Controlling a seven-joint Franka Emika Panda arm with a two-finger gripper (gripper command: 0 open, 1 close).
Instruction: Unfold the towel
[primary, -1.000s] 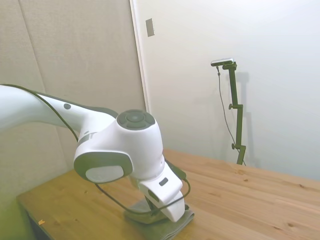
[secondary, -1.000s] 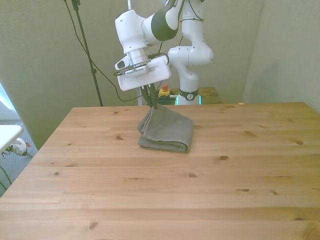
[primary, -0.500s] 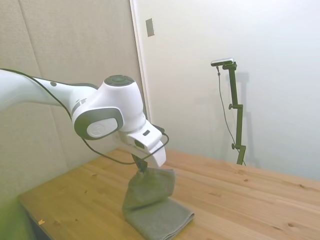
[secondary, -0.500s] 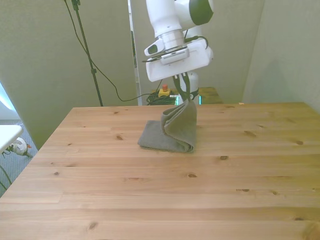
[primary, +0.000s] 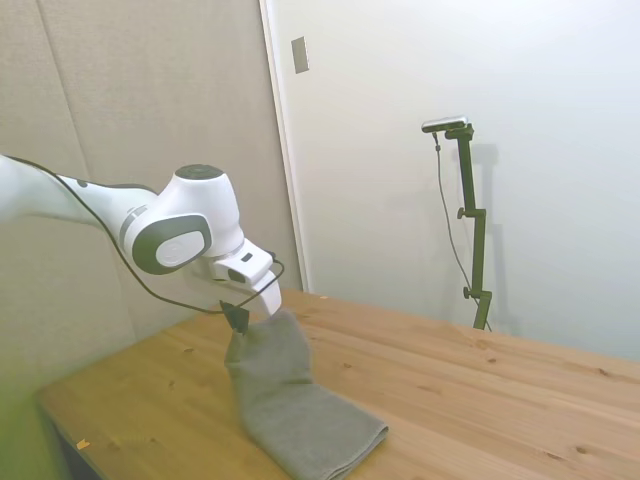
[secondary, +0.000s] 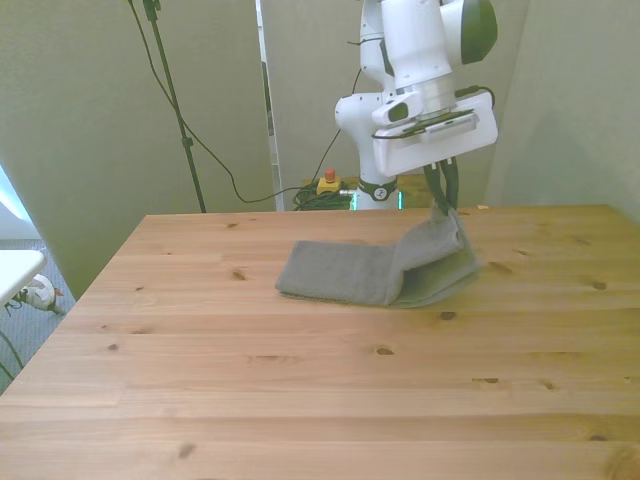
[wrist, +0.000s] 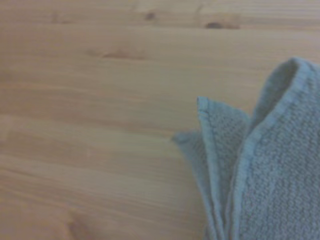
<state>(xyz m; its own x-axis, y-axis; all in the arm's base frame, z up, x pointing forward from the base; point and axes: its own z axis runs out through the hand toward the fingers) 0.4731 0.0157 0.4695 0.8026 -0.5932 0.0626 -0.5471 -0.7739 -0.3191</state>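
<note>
Here the jaws pinch a raised corner of the towel (secondary: 375, 272), its remainder on the table (secondary: 300, 380)

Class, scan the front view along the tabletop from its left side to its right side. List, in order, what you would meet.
Bare table → the flat part of the towel lying on the wood → its lifted end, pinched by the gripper → bare table again.

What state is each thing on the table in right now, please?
Grey towel: partly unfolded, one edge lifted, the rest lying on the table.
Tool: shut on the towel's raised edge, above the table.
Wooden table: bearing the towel.
</note>
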